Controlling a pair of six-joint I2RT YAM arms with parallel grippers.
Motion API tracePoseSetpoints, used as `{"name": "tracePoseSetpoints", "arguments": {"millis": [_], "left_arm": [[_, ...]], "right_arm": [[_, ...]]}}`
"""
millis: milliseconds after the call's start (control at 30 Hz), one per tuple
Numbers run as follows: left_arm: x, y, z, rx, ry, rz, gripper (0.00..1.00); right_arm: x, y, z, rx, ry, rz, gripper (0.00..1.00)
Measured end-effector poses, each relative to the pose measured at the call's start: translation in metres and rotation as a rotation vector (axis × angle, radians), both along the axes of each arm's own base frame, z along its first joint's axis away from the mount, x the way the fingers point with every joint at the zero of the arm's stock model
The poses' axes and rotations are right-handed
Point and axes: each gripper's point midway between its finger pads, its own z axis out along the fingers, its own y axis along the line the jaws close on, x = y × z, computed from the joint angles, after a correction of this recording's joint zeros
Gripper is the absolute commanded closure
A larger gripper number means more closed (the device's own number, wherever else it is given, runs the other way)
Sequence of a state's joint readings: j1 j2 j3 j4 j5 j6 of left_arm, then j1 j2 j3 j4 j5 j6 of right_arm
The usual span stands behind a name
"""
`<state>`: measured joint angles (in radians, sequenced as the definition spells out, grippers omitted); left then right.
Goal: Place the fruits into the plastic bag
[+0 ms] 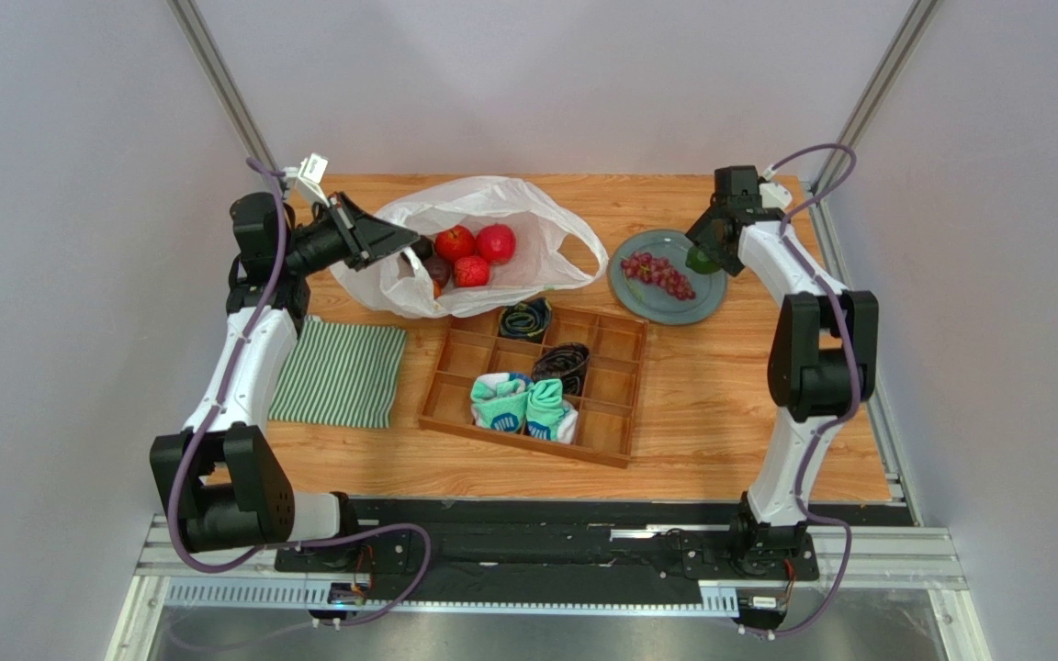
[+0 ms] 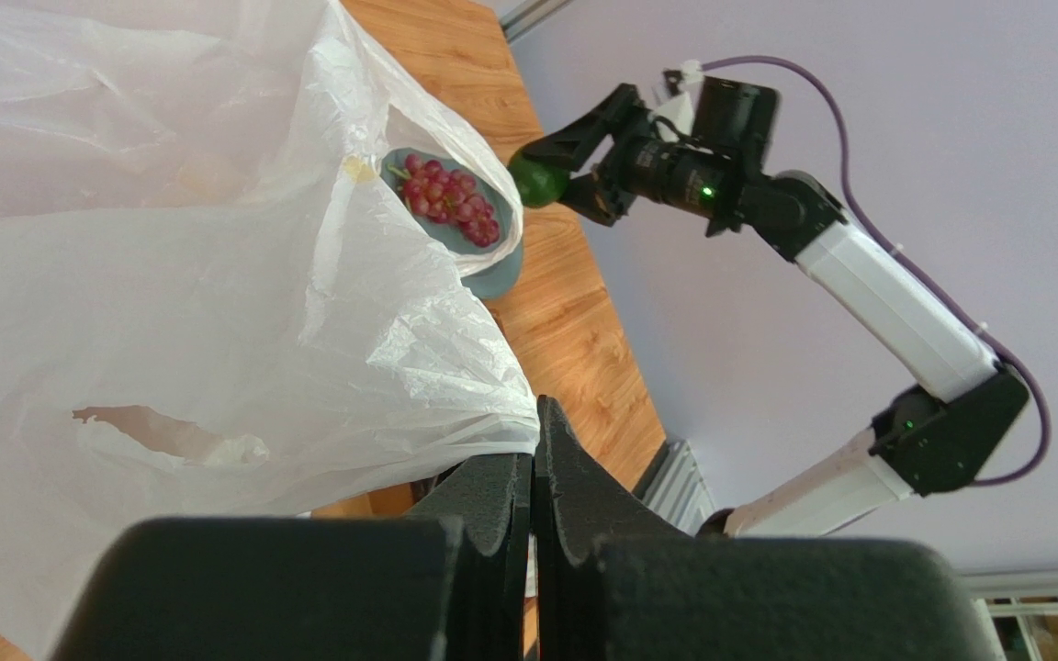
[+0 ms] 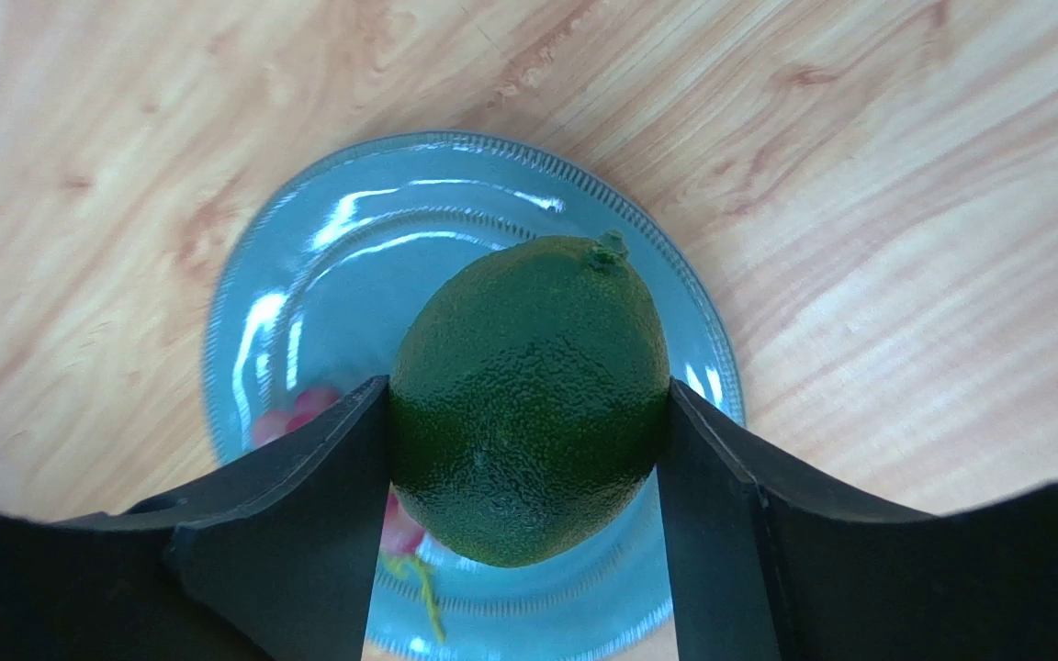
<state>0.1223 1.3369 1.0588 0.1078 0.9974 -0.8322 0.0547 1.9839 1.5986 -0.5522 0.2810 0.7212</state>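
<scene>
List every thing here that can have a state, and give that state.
plastic bag: mouth open, edge pinched.
left gripper: shut on plastic bag.
right gripper: shut on green fruit.
green fruit: gripped, held above the plate.
red fruits: inside the bag.
grapes: lying on the plate.
socks: rolled, in the wooden tray.
striped cloth: folded, flat on the table.

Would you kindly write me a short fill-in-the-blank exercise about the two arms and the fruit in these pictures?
1. The right gripper is shut on a ____ fruit near the plate.
2. The left gripper pinches the plastic bag, which holds ____ apples.
3. The grapes lie on the ____.
Missing words: green; red; plate.
</scene>
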Motion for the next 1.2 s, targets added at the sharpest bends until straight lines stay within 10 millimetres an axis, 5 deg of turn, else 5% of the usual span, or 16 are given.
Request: {"name": "tracePoseSetpoints", "arguments": {"millis": [133,233,467,600,767,933,1200], "left_arm": [[0.0,0.0,0.0,0.0,0.0,0.0,1.0],[0.0,0.0,0.0,0.0,-0.001,-0.001,1.0],[0.0,0.0,0.0,0.0,-0.001,0.0,1.0],[0.0,0.0,0.0,0.0,-0.001,0.0,1.0],[0.0,0.0,0.0,0.0,-0.001,0.0,1.0],[0.0,0.0,0.0,0.0,-0.001,0.0,1.0],[0.0,0.0,0.0,0.0,-0.001,0.0,1.0]], "right_arm": [[-0.014,0.014,0.048,-0.006,-0.16,0.022,0.68],[-0.022,0.052,0.085,0.001,-0.299,0.111,0.68],[-0.047,0.195,0.127,0.016,-0.516,0.465,0.68],[-0.07,0.262,0.131,0.06,-0.577,0.643,0.69],[-0.06,0.312,0.11,0.121,-0.574,0.743,0.7],[-0.04,0.354,0.075,0.134,-0.507,0.789,0.7],[-0.032,0.395,0.062,0.188,-0.478,0.792,0.65]]}}
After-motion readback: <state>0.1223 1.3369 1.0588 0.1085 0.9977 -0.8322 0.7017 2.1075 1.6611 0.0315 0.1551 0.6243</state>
